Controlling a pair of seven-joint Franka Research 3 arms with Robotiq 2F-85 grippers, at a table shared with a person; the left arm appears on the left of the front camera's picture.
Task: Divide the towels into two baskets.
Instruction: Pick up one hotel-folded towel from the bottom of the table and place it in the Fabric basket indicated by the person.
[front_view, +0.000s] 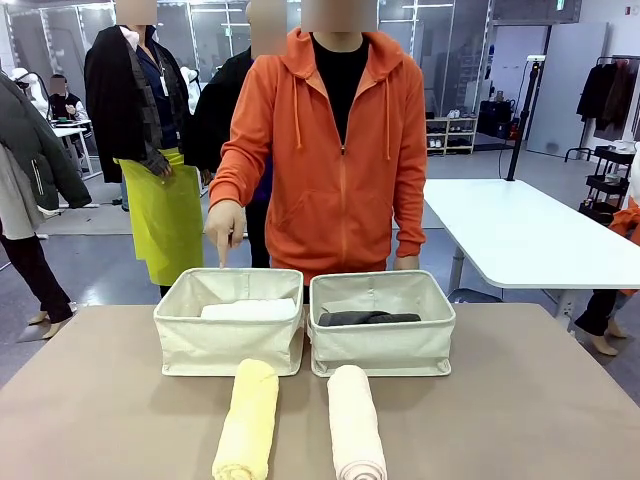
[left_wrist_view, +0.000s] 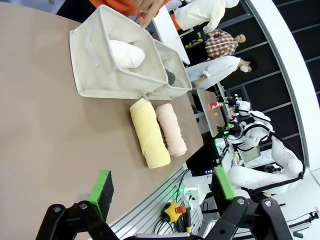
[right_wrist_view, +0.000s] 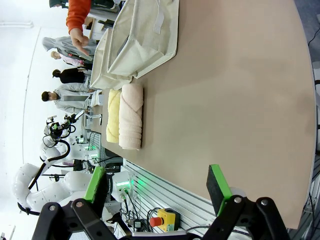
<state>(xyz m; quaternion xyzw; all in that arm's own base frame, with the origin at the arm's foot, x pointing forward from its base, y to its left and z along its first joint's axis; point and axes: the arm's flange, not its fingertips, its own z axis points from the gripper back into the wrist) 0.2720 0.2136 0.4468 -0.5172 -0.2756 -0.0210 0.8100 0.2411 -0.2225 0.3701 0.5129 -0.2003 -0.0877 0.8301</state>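
Note:
Two cream baskets stand side by side mid-table. The left basket holds a white towel. In the right basket lies a dark grey towel. In front of them on the table lie a pale yellow towel and a pink-beige towel. A person's finger points down at the left basket's far rim. My left gripper is open above the table, well short of the rolls. Over bare table, my right gripper is open too.
A person in an orange hoodie stands right behind the baskets. Other people stand farther back at the left. A white table stands at the back right. The brown table is bare on both sides of the rolls.

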